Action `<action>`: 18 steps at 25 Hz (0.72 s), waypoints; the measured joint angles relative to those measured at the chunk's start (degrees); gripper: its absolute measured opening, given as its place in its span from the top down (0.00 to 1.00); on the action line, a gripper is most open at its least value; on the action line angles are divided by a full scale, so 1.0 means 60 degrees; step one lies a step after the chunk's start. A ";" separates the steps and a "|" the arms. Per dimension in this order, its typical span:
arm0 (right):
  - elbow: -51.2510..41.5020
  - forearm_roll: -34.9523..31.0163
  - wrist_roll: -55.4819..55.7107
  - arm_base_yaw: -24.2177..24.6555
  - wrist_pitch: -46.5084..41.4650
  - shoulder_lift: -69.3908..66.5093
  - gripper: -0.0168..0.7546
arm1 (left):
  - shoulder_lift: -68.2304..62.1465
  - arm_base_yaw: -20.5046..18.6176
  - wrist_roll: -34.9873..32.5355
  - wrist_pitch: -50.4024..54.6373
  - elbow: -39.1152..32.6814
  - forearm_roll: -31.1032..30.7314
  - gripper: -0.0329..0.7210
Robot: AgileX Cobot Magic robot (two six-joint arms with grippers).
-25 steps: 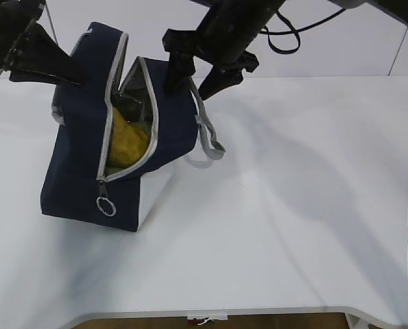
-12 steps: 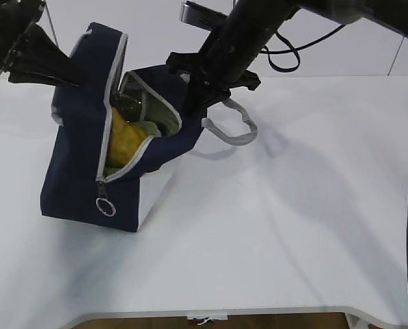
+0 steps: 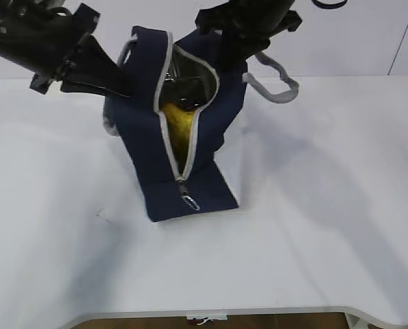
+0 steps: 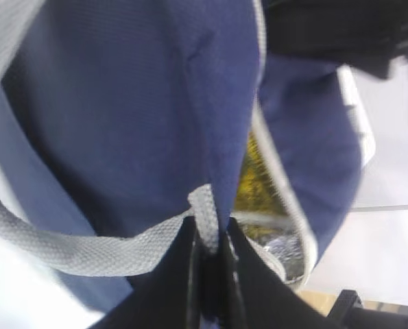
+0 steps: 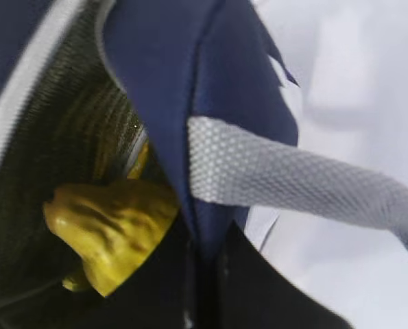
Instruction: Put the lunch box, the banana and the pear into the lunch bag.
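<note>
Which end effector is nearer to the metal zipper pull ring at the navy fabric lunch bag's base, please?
Neither clearly. Both grip the bag's top edge, above the ring: left end effector upper-left, right end effector upper-right.

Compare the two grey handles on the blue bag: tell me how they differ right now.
The left handle droops along the bag's left side, mostly hidden behind the left arm in the front view; the right handle loops out clear over the table. The left tool pinches the fabric at the left handle's base, the right tool at the right handle's base. Both are grey webbing.
</note>
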State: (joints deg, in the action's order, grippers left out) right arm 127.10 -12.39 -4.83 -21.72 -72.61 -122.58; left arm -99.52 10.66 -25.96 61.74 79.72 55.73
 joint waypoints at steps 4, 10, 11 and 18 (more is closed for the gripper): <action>-0.0287 0.0287 0.0000 0.0044 -0.0038 0.0228 0.96 | -0.0039 0.0707 0.0000 -0.1028 0.0000 0.0010 0.95; -0.0736 0.0334 0.0000 0.0044 -0.0038 0.0228 0.96 | -0.0028 0.0859 0.0000 -0.1395 0.0000 0.0034 0.95; -0.0736 0.0381 0.0000 0.0044 -0.0038 0.0228 0.96 | -0.0069 0.0859 0.0000 -0.1434 0.0000 0.0034 0.95; -0.0751 0.0862 0.0000 0.0044 -0.0038 0.0228 0.96 | -0.0602 0.1000 -0.0016 -0.1455 0.0000 0.0862 0.95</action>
State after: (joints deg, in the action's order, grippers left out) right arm 122.59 -7.22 -4.83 -21.46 -72.84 -121.21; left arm -103.13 16.66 -26.05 53.01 79.72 60.90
